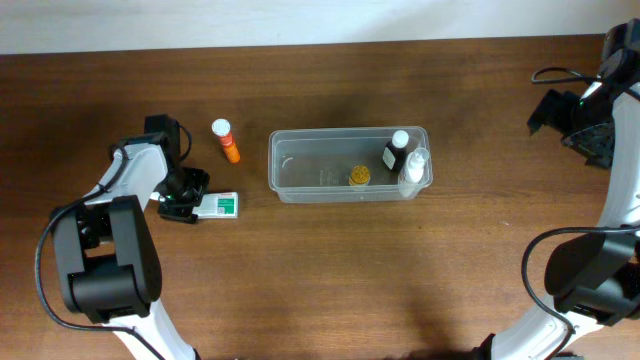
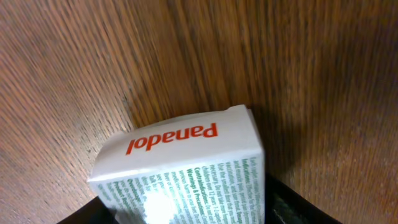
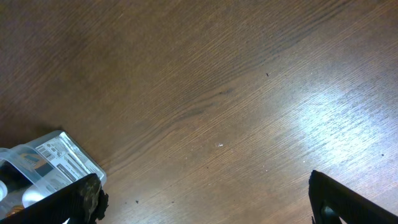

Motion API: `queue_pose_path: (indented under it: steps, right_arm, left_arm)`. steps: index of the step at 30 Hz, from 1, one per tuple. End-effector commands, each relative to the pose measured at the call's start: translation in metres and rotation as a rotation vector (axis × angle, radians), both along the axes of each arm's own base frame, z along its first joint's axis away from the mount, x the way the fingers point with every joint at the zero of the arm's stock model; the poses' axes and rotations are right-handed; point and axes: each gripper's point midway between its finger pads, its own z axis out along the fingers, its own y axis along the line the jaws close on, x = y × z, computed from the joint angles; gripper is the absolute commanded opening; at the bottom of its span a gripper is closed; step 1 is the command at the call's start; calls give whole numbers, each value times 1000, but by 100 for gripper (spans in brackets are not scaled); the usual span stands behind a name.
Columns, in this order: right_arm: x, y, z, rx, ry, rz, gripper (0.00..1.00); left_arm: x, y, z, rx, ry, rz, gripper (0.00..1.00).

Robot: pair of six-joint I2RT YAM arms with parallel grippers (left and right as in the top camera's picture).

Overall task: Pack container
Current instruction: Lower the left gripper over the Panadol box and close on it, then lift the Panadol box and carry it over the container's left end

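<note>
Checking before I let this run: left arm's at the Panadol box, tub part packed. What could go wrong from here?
1. The left gripper has the Panadol box by one end only, and it is unclear whether it is clamped. The box may pivot or slip on lift.
2. The orange bottle lies near the route to the container; a low carry could clip it.
3. Two bottles crowd the container's right end, so drop left.

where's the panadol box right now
In the overhead view the Panadol box lies at the tip of the left gripper, left of the container and just below the orange bottle in that picture.
</note>
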Motion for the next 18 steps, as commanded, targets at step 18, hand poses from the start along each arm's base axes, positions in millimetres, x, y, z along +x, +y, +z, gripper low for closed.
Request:
queue_pose_path:
  steps: [18]
  right_arm:
    - [0, -1, 3, -1, -10, -4, 98]
  left_arm:
    - [-7, -6, -13, -36, 42, -2, 41]
